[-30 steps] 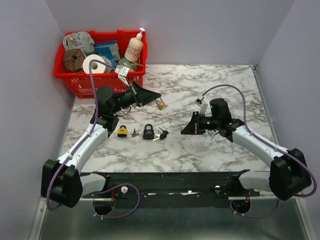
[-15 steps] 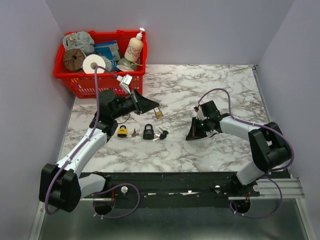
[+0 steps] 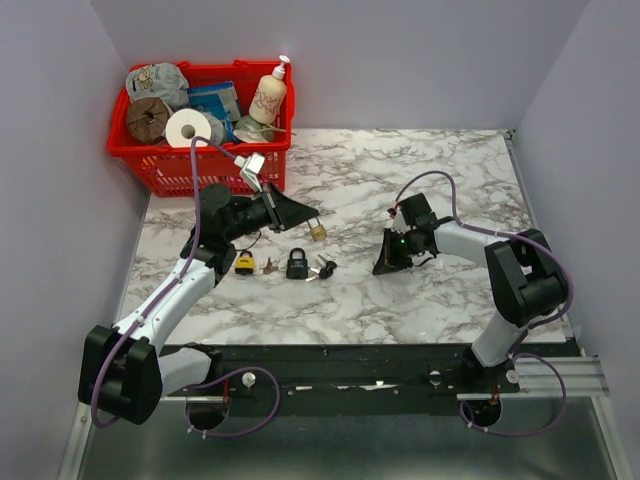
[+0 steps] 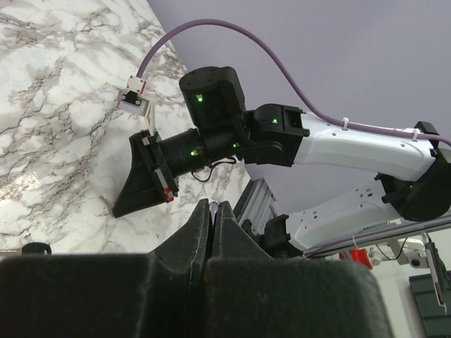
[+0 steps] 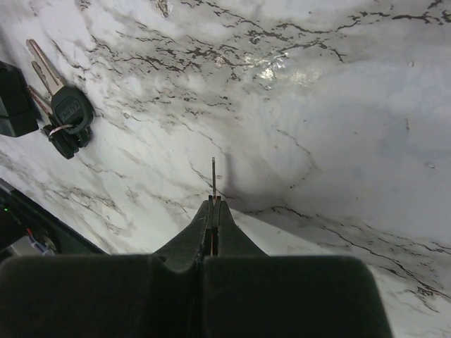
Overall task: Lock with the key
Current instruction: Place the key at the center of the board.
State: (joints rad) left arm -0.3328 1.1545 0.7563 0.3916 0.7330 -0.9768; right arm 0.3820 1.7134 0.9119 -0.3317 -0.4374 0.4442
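Since locking needs one part held steady and the other driven, the arms split the work: the left gripper carries the brass lock and the right gripper carries the key. The left fingers are clenched. From above, the brass lock hangs at their tips, just at 9 o'clock of the table centre. It appears pinched by the shackle, which would leave body and keyway free; the left wrist view shows only closed tips, not the lock. The right fingers are clenched on the key, seen from the wrist as a thin blade, edge-on, protruding past the tips, so the working length stays exposed for insertion. The right gripper sits low over the marble at 3 o'clock of the brass lock, well apart from it, nose angled down toward 7 o'clock. The left gripper points across at the right one. Judgement: the step in hand is setting the key down on the table, and insertion is not yet done. The right wrist will likely need to lift and turn toward 9 o'clock. Spare items lie at 6 to 8 o'clock of the brass lock: black keys, black lock, yellow lock. Route the approach above them. A basket stands at 10 o'clock.
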